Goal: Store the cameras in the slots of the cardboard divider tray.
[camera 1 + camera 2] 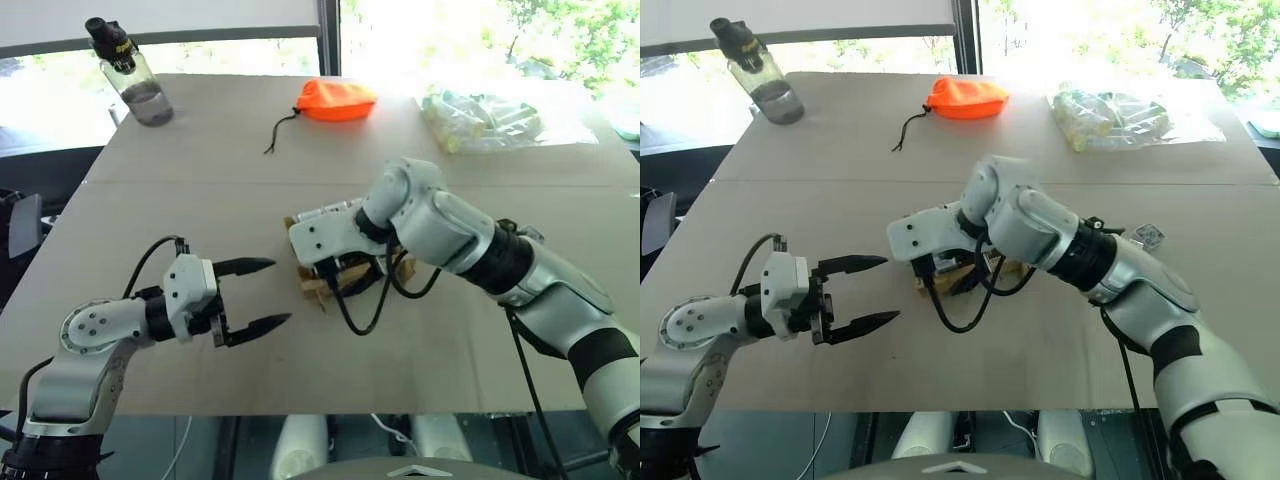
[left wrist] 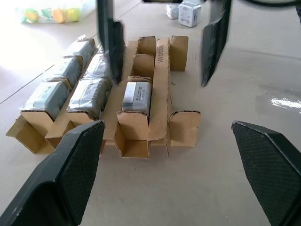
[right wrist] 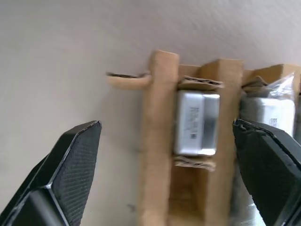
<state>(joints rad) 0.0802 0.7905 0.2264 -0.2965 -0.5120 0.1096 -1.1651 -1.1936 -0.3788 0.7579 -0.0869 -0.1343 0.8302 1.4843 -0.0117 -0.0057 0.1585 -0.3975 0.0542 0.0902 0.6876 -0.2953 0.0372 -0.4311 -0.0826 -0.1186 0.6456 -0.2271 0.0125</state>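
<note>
The cardboard divider tray (image 2: 160,99) lies mid-table, a little ahead of my left gripper. Several cameras sit in its slots, among them one (image 2: 137,96) in the near row and several more (image 2: 89,96) (image 2: 47,96) in the rows beside it. My right gripper (image 2: 160,84) hangs open just above the tray, fingers pointing down on either side of that row, holding nothing. In the right wrist view the camera (image 3: 196,123) rests in its slot between the spread fingers. My left gripper (image 1: 278,291) stands open and empty, aimed at the tray from its left. A loose camera (image 1: 1148,236) lies on the table to the right.
An orange drawstring pouch (image 1: 336,100) and a clear plastic bag (image 1: 480,120) lie at the back of the table. A water bottle (image 1: 135,75) stands at the back left. My right arm's black cable (image 1: 360,310) loops down in front of the tray.
</note>
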